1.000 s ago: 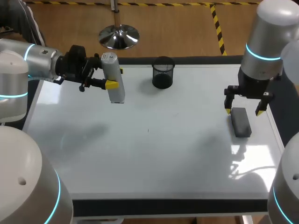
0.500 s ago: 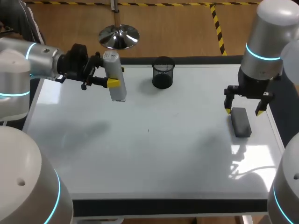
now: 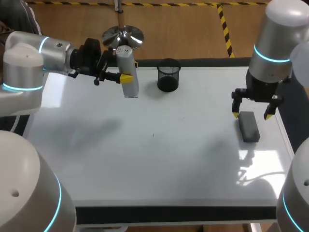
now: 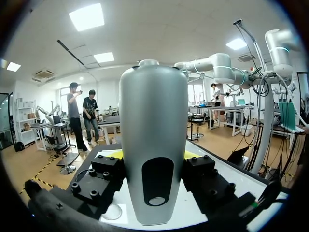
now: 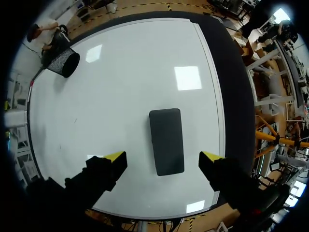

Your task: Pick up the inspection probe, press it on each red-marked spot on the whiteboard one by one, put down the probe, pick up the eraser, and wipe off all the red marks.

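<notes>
Head view: the left jaws pinch the grey probe (image 3: 128, 72) upright above the whiteboard (image 3: 145, 164), near the black mesh cup (image 3: 168, 75), whose dark inside hides any contents. The right jaws hang spread over the dark eraser (image 3: 249, 126), which lies flat on that surface.

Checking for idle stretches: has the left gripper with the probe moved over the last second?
Yes. The left gripper, shut on the probe, has shifted toward the black mesh cup, narrowing the gap.

bright ceiling-light glare on whiteboard (image 3: 169, 159)
</notes>
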You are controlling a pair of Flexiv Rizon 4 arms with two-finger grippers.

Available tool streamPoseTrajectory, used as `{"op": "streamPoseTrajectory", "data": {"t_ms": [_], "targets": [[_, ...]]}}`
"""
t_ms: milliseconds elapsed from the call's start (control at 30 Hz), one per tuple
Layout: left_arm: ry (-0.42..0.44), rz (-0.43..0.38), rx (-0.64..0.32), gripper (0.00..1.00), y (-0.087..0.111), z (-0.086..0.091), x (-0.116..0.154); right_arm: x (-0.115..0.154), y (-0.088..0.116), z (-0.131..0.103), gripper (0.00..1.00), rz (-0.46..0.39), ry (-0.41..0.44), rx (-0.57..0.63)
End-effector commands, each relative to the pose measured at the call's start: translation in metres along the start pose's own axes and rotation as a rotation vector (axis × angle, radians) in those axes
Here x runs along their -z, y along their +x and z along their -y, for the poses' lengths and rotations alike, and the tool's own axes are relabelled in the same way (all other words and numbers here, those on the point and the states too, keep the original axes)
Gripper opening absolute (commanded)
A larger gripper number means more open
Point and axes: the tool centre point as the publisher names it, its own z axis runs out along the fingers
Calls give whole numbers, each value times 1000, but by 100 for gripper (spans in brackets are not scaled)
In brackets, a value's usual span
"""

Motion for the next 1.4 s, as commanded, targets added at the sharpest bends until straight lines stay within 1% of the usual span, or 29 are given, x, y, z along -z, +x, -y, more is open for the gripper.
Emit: {"op": "streamPoseTrajectory", "data": {"t_ms": [33, 200, 333, 667, 867, 1000, 1233, 1400], "targets": [[21, -33, 0, 0, -17, -7, -7, 1, -1, 0, 100, -1, -1, 1], [28, -56, 9, 0, -30, -13, -14, 1, -1, 0, 100, -1, -1, 1], [28, -81, 10, 0, -40, -14, -17, 1, -1, 0, 100, -1, -1, 1], [25, -141, 11, 0, -66, -8, -30, 1, -1, 0, 100, -1, -1, 1], [20, -176, 5, 0, -83, -1, -36, 1, -1, 0, 100, -1, -1, 1], [12, -205, -4, 0, -95, 7, -40, 1, -1, 0, 100, -1, -1, 1], [1, -260, -11, 0, -110, 20, -47, 1, -1, 0, 100, -1, -1, 1], [-22, -293, -16, 0, -120, 28, -50, 1, -1, 0, 100, -1, -1, 1]]}}
